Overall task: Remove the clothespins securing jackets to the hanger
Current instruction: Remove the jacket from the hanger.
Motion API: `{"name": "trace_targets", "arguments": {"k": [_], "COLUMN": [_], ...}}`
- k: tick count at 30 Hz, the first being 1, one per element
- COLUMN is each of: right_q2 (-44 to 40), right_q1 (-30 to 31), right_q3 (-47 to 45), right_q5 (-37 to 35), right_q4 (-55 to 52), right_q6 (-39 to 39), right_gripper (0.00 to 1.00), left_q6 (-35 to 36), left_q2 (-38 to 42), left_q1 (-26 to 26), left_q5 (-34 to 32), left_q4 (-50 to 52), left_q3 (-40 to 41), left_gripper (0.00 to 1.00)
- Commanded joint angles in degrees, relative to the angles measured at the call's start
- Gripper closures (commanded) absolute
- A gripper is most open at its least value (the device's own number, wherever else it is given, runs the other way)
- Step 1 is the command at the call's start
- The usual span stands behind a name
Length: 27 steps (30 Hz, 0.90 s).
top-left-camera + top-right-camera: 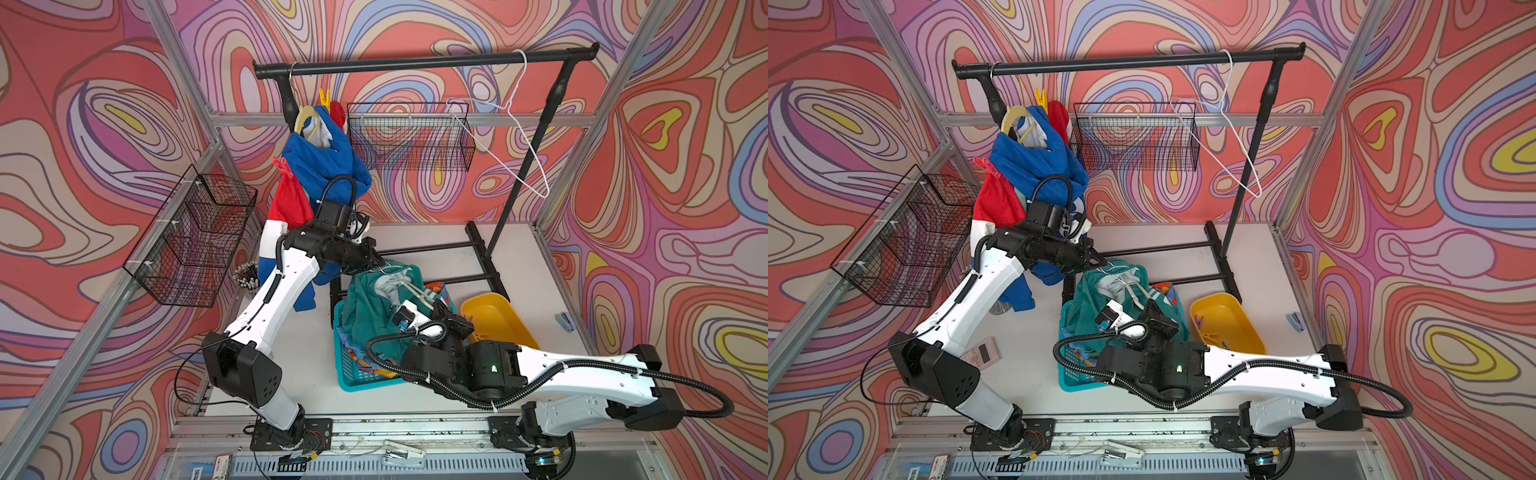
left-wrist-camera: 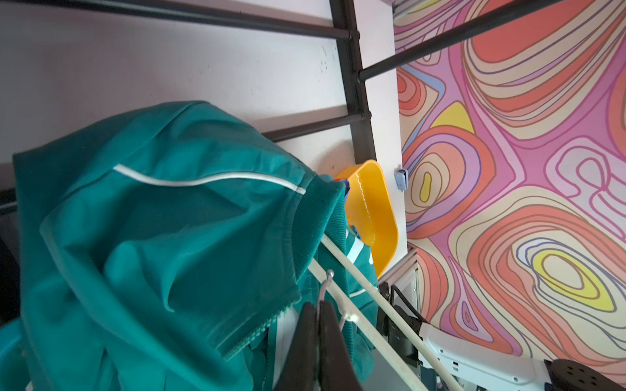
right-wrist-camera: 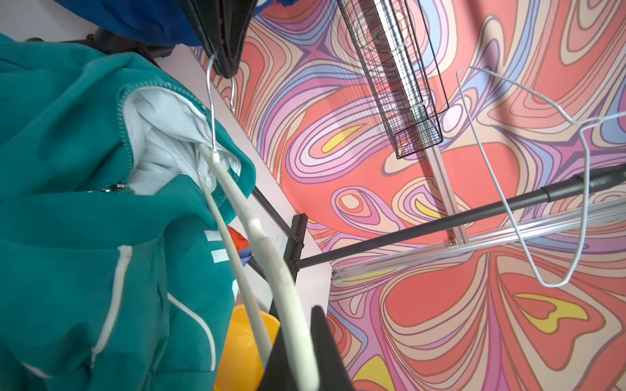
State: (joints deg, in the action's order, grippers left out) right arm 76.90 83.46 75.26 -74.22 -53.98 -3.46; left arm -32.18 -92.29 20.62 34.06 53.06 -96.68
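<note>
clear: table [image 1: 309, 349] left of basket [image 1: 353, 376] | blocked: teal jacket [image 1: 365, 303] fills basket; rack base [image 1: 432, 248] behind

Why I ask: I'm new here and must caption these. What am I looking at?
Two white robot arms, left and right, stand at a table. Two pictures look down from two overhead cameras; two come from wrist cameras. On the table stand a clothes rack, a turquoise basket and a yellow tub. A blue jacket hangs on the rack, with a yellow clothespin and a red clothespin on it. The left arm's jaws are shut on the wire hook of a white hanger carrying a teal jacket; the right arm's jaws grip the hanger's shoulder.
</note>
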Motion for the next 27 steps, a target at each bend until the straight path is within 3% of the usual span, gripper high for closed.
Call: {"name": "trace_targets", "arguments": {"k": [1,4,10,14,17,27], "right_q2": [-1.84,-1.06,-0.24,-3.31,-4.30,-3.83], "right_q1": [2.10,2.73,6.01,6.06,6.41,7.09], "right_q3": [1.35,4.56,7.03,9.35,11.57,20.38], "right_q5": [-6.51,-2.37,1.57,4.98,6.01,9.79], "right_q4": [-1.33,-8.17,-12.42,-12.38,-13.73,-23.96], "right_q6": [2.81,8.14,8.31,8.21,8.87,12.95], "right_gripper": [1.00,1.00,1.00,1.00,1.00,1.00], "left_q6": [0.72,-0.52,-2.28,-2.63,-2.47,-1.66], "left_q2": [0.32,3.30,5.79,8.44,10.68,15.27], "left_q1": [-1.20,-2.31,-2.90,-2.99,-3.78,-4.71], "left_q5": [-2.61,-3.16,-0.93,-2.01,-2.98,-5.24], "left_q4": [6.21,3.97,1.49,-1.95,-4.43,-10.48], "left_q3": [2.33,2.79,2.19,2.62,2.96,11.33], "left_gripper": [0.86,0.68,0.41,0.14,0.03,0.00]}}
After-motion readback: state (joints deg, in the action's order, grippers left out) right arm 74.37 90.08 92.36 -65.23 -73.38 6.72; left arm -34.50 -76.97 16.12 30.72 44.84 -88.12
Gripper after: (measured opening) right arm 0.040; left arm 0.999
